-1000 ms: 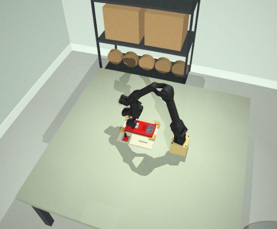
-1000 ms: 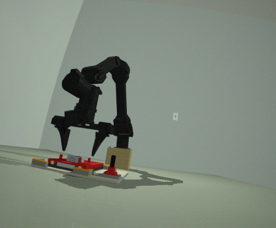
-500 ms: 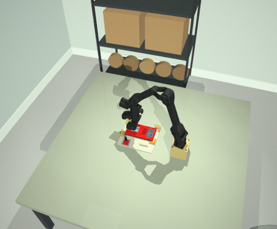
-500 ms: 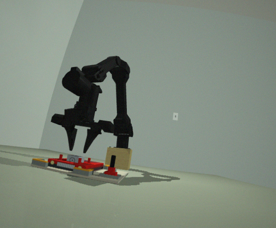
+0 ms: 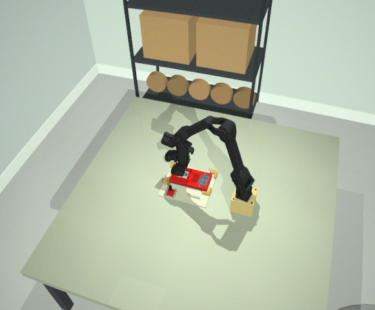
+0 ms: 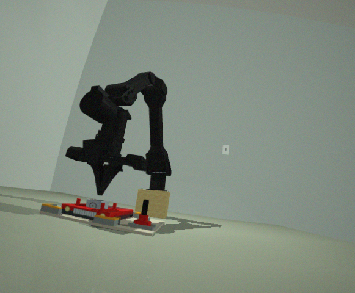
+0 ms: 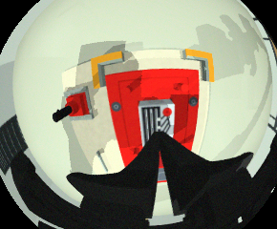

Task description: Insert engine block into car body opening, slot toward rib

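The red car body (image 5: pixel 193 185) (image 6: pixel 125 212) (image 7: pixel 153 80) lies between corner brackets. The grey engine block (image 5: pixel 184 175) (image 6: pixel 95 204) (image 7: pixel 152 114) sits in its opening, looking level, with its top standing above the red surface. In the wrist view its dark slots are on the left and a red round spot is on the right. Whether it is fully down, and where the rib is, I cannot tell. My gripper (image 6: pixel 99 193) (image 7: pixel 158 135) is shut and empty, fingertips together, a short gap above the block. The fingers cover the block's near end in the wrist view.
A red knob piece with a black handle (image 5: pixel 170 192) (image 6: pixel 143 220) (image 7: pixel 78 106) stands on the white board (image 5: pixel 199 201) (image 6: pixel 129 230) beside the car body. Orange-and-grey brackets (image 6: pixel 107 220) (image 7: pixel 202 59) stand at the body's corners. Small red posts rise around the block.
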You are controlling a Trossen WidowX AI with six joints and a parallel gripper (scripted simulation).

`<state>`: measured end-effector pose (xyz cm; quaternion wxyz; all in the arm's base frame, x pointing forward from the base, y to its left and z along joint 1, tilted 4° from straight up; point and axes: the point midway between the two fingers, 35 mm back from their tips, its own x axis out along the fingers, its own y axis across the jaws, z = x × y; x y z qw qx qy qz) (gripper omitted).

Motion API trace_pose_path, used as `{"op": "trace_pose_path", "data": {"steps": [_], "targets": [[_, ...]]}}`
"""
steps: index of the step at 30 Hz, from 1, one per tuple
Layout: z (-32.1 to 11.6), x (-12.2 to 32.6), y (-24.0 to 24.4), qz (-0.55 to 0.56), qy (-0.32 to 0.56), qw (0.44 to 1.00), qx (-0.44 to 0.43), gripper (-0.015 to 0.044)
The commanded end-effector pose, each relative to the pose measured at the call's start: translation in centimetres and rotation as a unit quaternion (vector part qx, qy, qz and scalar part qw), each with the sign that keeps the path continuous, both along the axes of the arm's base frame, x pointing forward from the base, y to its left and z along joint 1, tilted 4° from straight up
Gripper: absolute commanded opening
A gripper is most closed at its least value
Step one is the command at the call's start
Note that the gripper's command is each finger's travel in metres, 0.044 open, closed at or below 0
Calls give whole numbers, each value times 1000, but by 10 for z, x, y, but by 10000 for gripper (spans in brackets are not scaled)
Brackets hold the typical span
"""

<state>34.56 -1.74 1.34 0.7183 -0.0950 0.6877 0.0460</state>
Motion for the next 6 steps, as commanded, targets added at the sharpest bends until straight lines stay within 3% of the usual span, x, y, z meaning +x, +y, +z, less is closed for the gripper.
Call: {"op": "trace_pose_path", "data": {"steps": [1,6], "targets": [[1,1,0,3,-1,1000,-1,0],[1,1,0,3,-1,1000,-1,0]]}}
